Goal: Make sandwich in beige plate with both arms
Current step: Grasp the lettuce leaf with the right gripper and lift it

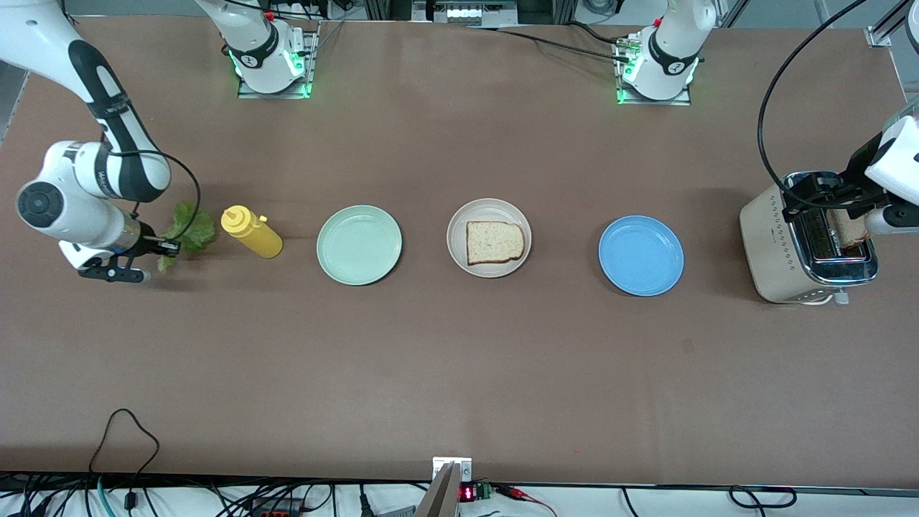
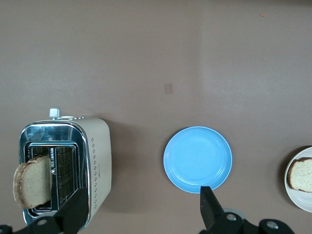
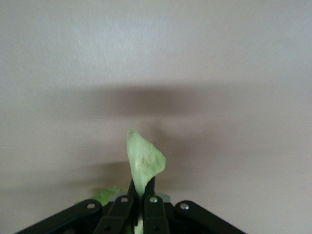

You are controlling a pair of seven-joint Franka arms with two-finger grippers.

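The beige plate (image 1: 455, 231) sits mid-table with one toast slice (image 1: 494, 242) lying flat on it; its edge (image 2: 291, 192) and the slice (image 2: 302, 174) also show in the left wrist view. My right gripper (image 1: 171, 248) (image 3: 142, 187) is low at the right arm's end of the table, shut on a ruffled green lettuce leaf (image 1: 188, 231) (image 3: 144, 163). A second toast slice (image 1: 851, 233) (image 2: 31, 183) stands in the toaster (image 1: 772, 244) (image 2: 95, 161). My left gripper (image 1: 826, 201) (image 2: 141, 214) hangs open over the toaster, touching nothing.
A yellow mustard bottle (image 1: 251, 231) lies beside the lettuce. A mint green plate (image 1: 359, 244) sits between the bottle and the beige plate. A blue plate (image 1: 641, 255) (image 2: 197, 158) sits between the beige plate and the toaster. Cables run along the table's near edge.
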